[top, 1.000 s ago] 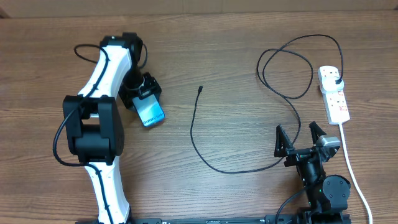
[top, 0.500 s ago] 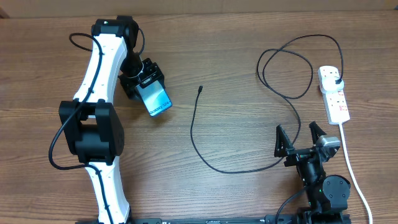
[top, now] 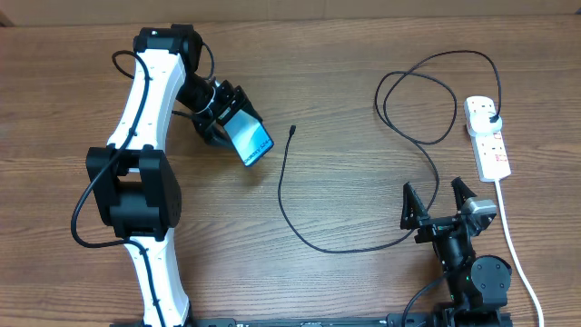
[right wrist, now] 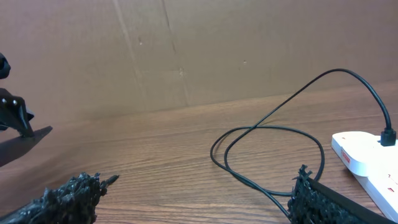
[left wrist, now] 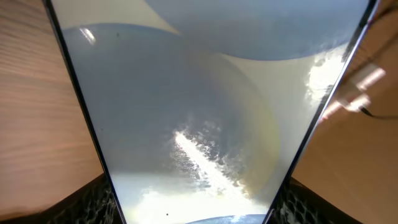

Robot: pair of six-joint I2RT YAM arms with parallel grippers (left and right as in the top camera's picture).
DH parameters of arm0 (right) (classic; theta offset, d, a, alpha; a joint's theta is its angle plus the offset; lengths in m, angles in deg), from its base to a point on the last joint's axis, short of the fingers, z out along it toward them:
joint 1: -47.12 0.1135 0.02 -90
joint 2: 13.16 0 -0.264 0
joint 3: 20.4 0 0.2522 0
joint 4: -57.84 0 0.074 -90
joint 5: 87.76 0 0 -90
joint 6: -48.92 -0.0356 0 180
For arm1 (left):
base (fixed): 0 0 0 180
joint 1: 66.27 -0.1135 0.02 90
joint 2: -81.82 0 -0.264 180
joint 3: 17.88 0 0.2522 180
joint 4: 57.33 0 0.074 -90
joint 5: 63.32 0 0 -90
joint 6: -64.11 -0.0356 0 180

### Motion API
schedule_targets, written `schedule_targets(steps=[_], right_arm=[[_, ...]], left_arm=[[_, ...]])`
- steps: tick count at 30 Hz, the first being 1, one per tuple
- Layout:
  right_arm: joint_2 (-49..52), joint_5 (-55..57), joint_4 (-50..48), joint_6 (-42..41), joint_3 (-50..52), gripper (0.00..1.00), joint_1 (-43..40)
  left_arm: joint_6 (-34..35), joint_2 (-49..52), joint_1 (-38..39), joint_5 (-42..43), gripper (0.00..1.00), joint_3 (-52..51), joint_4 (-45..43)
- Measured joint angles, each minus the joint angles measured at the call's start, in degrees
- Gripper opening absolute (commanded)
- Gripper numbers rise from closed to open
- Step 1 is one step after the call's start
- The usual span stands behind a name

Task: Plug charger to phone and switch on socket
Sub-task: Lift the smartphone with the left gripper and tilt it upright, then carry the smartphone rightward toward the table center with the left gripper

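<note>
Brown wood is covering the whole table [top: 363,54], and a brown cardboard wall [right wrist: 186,50] is standing behind it.

The left gripper [top: 231,116] is squeezing the phone [top: 251,143] by its dark side edges. It is holding the phone tilted, with the blue screen facing up. I think the phone is lifted a little off the wood, but I cannot be sure. In the left wrist view, the shiny screen is filling almost the whole picture.

The phone is looking thin, smooth and slippery, and its glass could crack. So I think holding it by the edges, like now, is the safe way.

The charger [top: 280,191] is lying in loose loops across the middle of the table. Its little tip [top: 292,130] is resting near the phone but not touching it. The cable is looking thin, light and floppy. I think the best place to pinch it is right behind the tip, so the tip is not wobbling when it goes into the phone.

The right gripper [top: 438,202] is waiting raised near the front edge with its fingers wide apart, holding nothing.

No box or bowl is showing. The only thing holding something else is the white socket [top: 490,145], far on the right side. The black plug [top: 491,119] is already sitting in its far end. The red-marked switches [top: 496,156] are not pressed by anyone yet, and a thick white cord [top: 517,245] is running off toward the front.
</note>
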Motion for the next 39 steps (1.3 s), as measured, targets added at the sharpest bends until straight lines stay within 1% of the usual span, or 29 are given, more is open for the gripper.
schedule_targets(steps=[7, 9, 13, 14, 17, 18, 21, 22, 24, 28, 31, 39], right_arm=[[0.0, 0.0, 0.02, 0.0, 0.0, 1.0, 0.0], [0.0, 0.0, 0.0, 0.0, 0.0, 1.0, 0.02], [0.0, -0.02, 0.0, 0.0, 0.0, 1.0, 0.0], [0.0, 0.0, 0.02, 0.0, 0.0, 1.0, 0.02], [0.0, 0.0, 0.0, 0.0, 0.0, 1.0, 0.0], [0.0, -0.02, -0.02, 0.0, 0.0, 1.0, 0.0], [0.0, 0.0, -0.02, 0.0, 0.0, 1.0, 0.0], [0.0, 0.0, 0.0, 0.02, 0.0, 1.0, 0.0], [0.0, 0.0, 0.02, 0.02, 0.0, 1.0, 0.0], [0.0, 0.0, 0.02, 0.02, 0.0, 1.0, 0.0], [0.0, 0.0, 0.02, 0.0, 0.0, 1.0, 0.0], [0.0, 0.0, 0.0, 0.02, 0.0, 1.0, 0.0]], left_arm=[[0.0, 0.0, 0.0, 7.34, 0.65, 0.0, 2.84], [0.0, 0.0, 0.0, 9.05, 0.63, 0.0, 3.28], [0.5, 0.0, 0.0, 11.5, 0.65, 0.0, 4.26], [0.74, 0.0, 0.0, 11.82, 0.67, 0.0, 4.57], [2.82, 0.0, 0.0, 12.68, 0.68, 0.0, 6.54], [3.48, 0.0, 0.0, 12.92, 0.64, 0.02, 7.13], [4.76, 0.0, 0.0, 14.36, 0.48, 0.0, 7.96], [5.09, 0.0, 0.0, 15.04, 0.45, 0.02, 7.96], [5.95, 0.0, 0.0, 16.41, 0.43, 0.0, 7.93], [7.17, 0.0, 0.0, 19.89, 0.45, 0.02, 7.96], [8.17, 0.0, 0.0, 21.75, 0.49, 0.0, 7.96], [12.2, 0.0, 0.0, 26.8, 0.48, 0.02, 7.98]])
